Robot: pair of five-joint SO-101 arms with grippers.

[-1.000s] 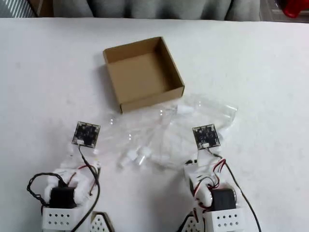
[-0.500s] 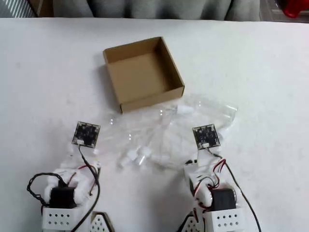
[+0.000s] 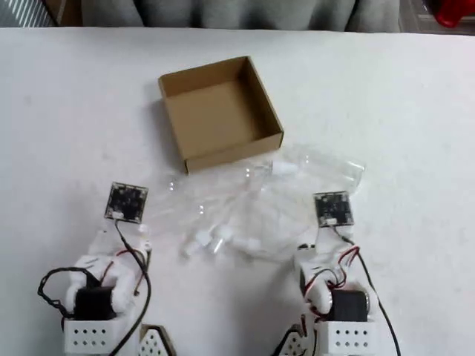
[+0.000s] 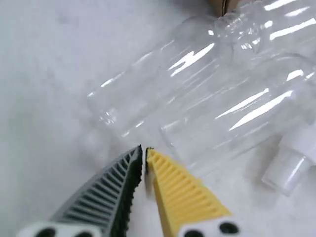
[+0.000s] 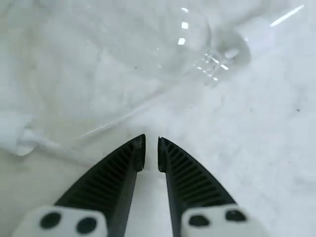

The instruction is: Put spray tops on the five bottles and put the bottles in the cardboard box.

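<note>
You're working on a white table [image 3: 415, 111] with a faintly mottled top, which both wrist views also show close up. Beyond its far edge runs a grey band [image 3: 223, 13], possibly upholstery. At the far right corner you can see a red object [image 3: 454, 11], cut off at the edge. At the far left are pale slats [image 3: 21, 10] beside a brown corner [image 3: 65, 9].
</note>
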